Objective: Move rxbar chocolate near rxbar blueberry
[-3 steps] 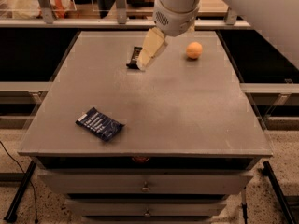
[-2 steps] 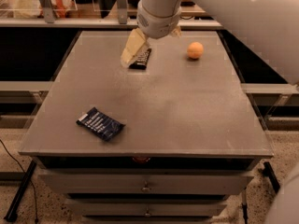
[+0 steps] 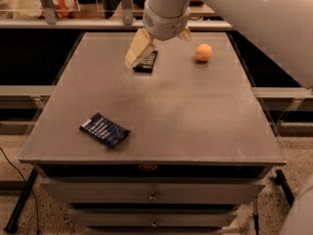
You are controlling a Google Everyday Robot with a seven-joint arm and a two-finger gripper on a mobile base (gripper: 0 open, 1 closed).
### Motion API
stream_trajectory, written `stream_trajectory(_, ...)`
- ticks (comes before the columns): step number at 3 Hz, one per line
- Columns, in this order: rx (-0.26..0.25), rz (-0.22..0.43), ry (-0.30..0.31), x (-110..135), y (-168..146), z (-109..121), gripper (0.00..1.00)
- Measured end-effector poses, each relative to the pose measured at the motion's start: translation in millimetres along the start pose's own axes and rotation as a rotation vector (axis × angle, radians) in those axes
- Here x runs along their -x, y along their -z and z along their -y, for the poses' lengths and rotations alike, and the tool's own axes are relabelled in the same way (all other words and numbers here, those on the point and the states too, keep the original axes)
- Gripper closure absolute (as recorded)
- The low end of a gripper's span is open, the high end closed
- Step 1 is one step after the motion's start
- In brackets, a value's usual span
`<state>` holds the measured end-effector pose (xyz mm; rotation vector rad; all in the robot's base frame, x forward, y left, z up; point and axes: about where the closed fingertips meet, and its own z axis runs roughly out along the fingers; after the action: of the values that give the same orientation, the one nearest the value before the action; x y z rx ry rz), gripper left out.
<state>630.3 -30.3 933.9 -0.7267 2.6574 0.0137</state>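
Rxbar chocolate under down-tilted hand, touching or not cannot be told, not gripped, rxbar blueberry well apart

Cream-tan gripper at table's far side, above rxbar chocolate: black wrapper. rxbar blueberry: dk blue w/ white text lines. Round fruit: orange. Tabletop: matte grey. Arm: white. Floor: speckled beige.

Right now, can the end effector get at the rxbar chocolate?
Probably yes. The end effector is over the rxbar chocolate on the far side of the table, with nothing between them; the orange lies off to the side. Contact I cannot tell.
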Motion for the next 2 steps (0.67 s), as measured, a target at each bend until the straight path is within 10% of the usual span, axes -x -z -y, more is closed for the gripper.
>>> stream_trajectory(2,-0.02,-0.029,-0.168,48.0,-43.7,-21.8,0.0)
